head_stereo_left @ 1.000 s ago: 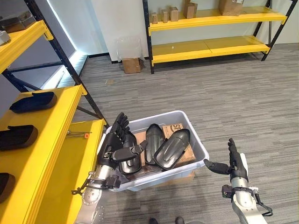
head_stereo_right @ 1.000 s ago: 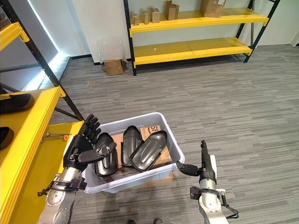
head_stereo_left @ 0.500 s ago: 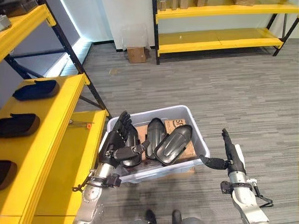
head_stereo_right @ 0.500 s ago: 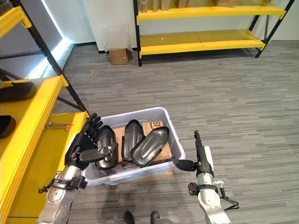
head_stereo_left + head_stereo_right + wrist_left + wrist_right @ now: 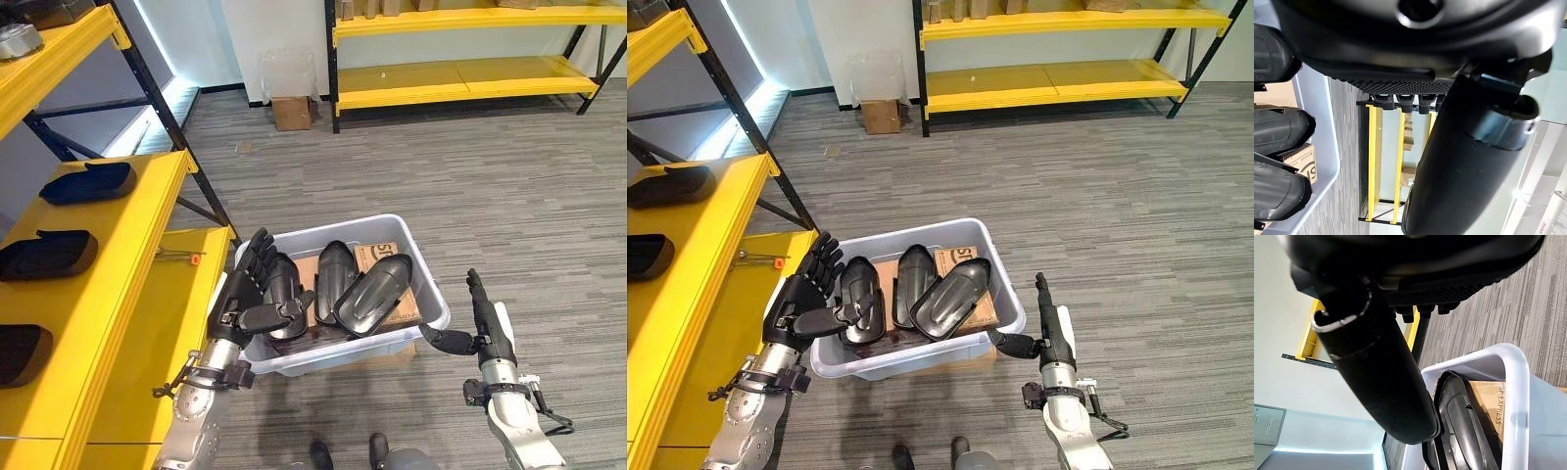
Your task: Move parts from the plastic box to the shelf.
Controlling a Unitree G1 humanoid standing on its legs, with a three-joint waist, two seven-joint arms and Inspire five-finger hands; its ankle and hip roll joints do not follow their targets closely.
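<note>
Head eyes look down; wrist cameras, close, share the plastic box.

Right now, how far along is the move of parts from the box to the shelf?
Done: three black parts already lie on the yellow shelf. In hand: nothing; the left hand is open at the plastic box wall, the right hand open beside it. Left: three dark shells remain in the box.

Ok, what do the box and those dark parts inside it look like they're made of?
The box looks like translucent whitish plastic: smooth, thin walls with a rolled rim. The dark parts look like moulded hard plastic shells, black and semi-glossy, with soft highlights along their curves; painted metal can't be ruled out. Under them lies a brown cardboard carton, matte and printed.
</note>
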